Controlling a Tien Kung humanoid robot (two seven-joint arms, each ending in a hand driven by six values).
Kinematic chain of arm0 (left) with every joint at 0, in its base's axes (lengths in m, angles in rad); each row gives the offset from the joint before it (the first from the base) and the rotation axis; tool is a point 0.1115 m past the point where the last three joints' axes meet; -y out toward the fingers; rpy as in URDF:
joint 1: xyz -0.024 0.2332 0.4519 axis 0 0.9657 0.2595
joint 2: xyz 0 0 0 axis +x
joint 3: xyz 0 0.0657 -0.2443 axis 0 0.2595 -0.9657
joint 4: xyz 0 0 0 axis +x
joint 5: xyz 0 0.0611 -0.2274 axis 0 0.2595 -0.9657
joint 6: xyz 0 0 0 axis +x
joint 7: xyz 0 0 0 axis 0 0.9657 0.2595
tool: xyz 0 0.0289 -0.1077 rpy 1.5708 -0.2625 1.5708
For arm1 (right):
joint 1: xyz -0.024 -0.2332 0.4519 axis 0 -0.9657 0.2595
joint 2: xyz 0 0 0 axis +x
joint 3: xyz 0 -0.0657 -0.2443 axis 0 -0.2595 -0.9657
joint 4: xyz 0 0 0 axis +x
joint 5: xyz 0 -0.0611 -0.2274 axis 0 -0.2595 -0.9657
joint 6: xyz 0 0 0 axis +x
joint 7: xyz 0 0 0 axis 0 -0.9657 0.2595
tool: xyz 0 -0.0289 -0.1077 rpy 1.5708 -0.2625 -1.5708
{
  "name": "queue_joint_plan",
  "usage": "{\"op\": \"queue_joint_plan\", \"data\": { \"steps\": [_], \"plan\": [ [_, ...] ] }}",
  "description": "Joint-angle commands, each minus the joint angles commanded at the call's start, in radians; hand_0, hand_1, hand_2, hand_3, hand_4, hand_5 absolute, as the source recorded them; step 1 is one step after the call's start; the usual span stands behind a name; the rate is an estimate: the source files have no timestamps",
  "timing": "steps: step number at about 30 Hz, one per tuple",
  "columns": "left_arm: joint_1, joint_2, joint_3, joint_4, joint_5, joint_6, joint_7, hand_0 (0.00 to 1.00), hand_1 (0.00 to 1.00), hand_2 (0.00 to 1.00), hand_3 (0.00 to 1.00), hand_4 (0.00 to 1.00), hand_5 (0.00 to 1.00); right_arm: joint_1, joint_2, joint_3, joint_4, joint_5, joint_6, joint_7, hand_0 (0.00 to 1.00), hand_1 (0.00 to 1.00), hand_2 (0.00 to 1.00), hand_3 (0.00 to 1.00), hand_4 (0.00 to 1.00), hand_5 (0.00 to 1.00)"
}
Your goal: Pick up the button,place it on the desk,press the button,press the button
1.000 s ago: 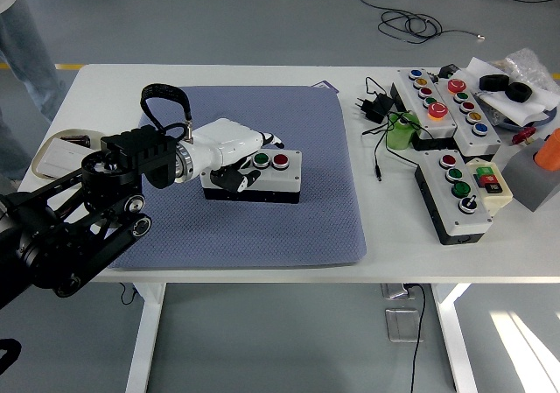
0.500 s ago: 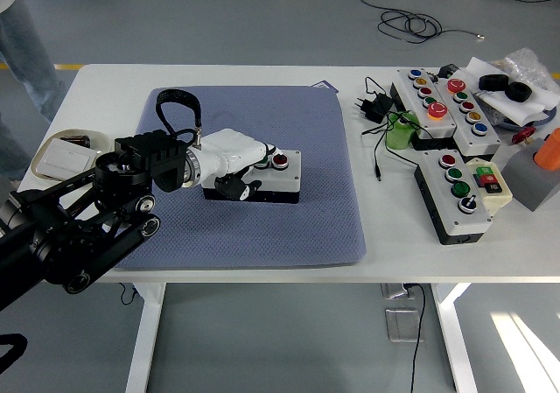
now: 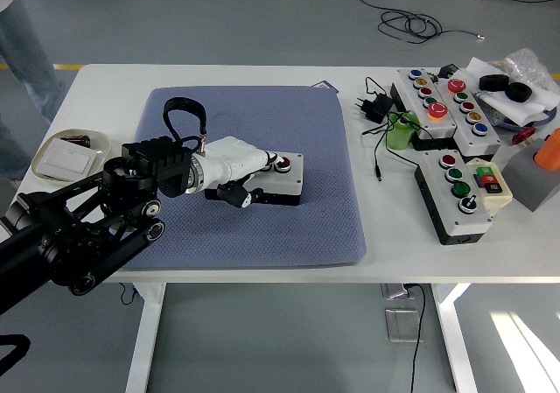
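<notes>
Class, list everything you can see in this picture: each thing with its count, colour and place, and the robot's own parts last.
Table: one, white, fills the middle.
Mat: one, blue-grey, on the table's left half.
Button box: one, white top, black base, on the mat.
Control boxes: three, white with coloured buttons, right side.
Plug adapter: one, black, right of the mat.
Green roll: one, beside the adapter.
Tray: one, beige, left edge.
Orange thing: one, far right edge.
Person: one, legs at top left.
Left hand: one, white, over the button box.
</notes>
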Motion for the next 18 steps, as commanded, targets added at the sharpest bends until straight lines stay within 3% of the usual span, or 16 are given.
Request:
{"op": "queue_joint_plan", "data": {
  "steps": [8, 9, 14, 15, 18],
  "plan": [
    [0.008, 0.004, -0.013, -0.01, 0.005, 0.015, -0.005, 0.075, 0.116, 0.125, 0.902, 0.498, 0.176, -0.004, 0.001, -0.002, 0.0, 0.002, -0.001, 0.0, 0.787, 0.797, 0.817, 0.751, 0.412, 0.479],
    [0.01, 0.005, -0.019, -0.017, 0.006, 0.021, -0.007, 0.061, 0.124, 0.147, 0.918, 0.536, 0.313, -0.004, 0.001, -0.003, 0.0, 0.002, -0.001, -0.001, 0.787, 0.797, 0.817, 0.751, 0.412, 0.479],
    [0.021, 0.012, -0.084, -0.055, 0.011, 0.077, -0.03, 0.061, 0.124, 0.147, 0.918, 0.536, 0.313, -0.006, 0.001, -0.002, 0.0, 0.001, -0.001, 0.0, 0.787, 0.797, 0.817, 0.751, 0.412, 0.479],
    [0.022, 0.013, -0.09, -0.059, 0.009, 0.081, -0.031, 0.008, 0.107, 0.176, 0.951, 0.872, 0.714, -0.005, 0.001, -0.002, 0.0, 0.001, 0.0, 0.0, 0.787, 0.797, 0.817, 0.751, 0.412, 0.479],
    [0.028, 0.02, -0.134, -0.086, -0.038, 0.117, -0.038, 0.008, 0.107, 0.176, 0.951, 0.872, 0.714, -0.005, 0.0, -0.002, 0.0, 0.003, 0.001, 0.002, 0.787, 0.797, 0.817, 0.751, 0.412, 0.479]
  ]
}}
